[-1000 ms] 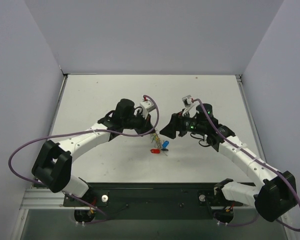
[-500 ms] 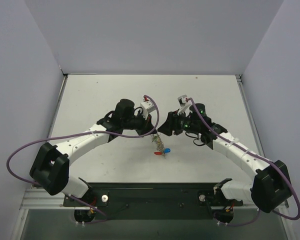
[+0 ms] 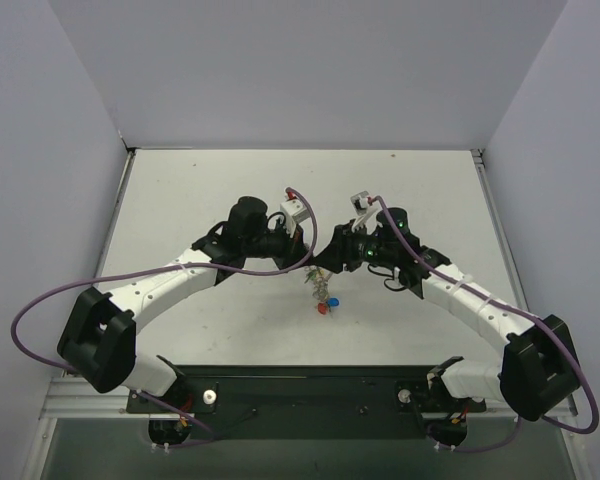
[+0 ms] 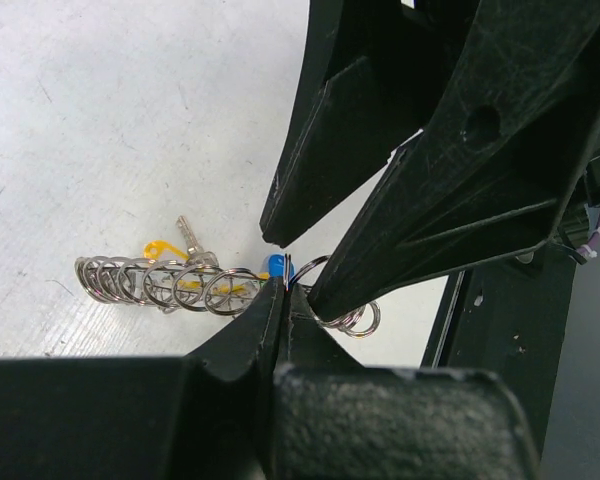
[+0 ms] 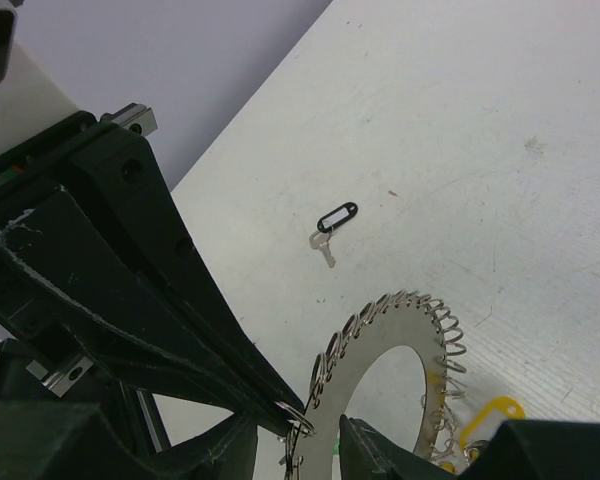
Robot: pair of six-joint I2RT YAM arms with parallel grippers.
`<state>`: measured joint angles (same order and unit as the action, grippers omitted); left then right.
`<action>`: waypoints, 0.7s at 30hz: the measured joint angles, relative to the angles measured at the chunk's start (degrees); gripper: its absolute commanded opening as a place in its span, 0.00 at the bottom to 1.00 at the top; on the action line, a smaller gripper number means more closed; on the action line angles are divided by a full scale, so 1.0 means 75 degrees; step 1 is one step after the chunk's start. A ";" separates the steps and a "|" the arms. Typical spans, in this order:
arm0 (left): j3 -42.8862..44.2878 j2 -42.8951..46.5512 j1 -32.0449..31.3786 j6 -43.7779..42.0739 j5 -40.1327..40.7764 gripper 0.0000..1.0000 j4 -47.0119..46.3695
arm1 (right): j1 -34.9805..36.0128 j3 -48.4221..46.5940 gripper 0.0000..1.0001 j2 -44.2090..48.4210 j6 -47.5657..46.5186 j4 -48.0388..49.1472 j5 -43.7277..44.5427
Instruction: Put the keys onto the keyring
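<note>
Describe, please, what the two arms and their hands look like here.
Both the left arm and right arm have white links between bulky black joints, each trailed by a looping purple cable. The left hand and right hand are black with tapering, wedge-shaped fingers. A small green light glows near the right wrist.

Bright, even light throws soft shadows on the table (image 3: 230, 330) (near fingers (image 4: 380, 420) blur in wrist views).
</note>
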<state>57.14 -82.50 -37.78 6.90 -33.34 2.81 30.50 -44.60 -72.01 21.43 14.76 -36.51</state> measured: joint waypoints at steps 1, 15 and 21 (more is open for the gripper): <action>0.0000 0.0000 0.0000 0.0003 -0.0003 0.00 -0.0006 | 0.0012 0.0012 0.36 0.0003 -0.0041 -0.0006 -0.0009; 0.0000 0.0000 -0.0006 0.0044 0.0061 0.00 -0.0015 | 0.0047 0.0140 0.00 0.0251 -0.0510 -0.0388 0.0023; 0.0000 0.0000 -0.0041 0.0140 0.0163 0.00 -0.0055 | 0.0047 0.0184 0.00 0.0507 -0.0833 -0.0484 0.0067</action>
<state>57.14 -82.50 -38.09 7.94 -32.12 2.39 30.85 -43.22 -68.20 15.18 11.14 -36.01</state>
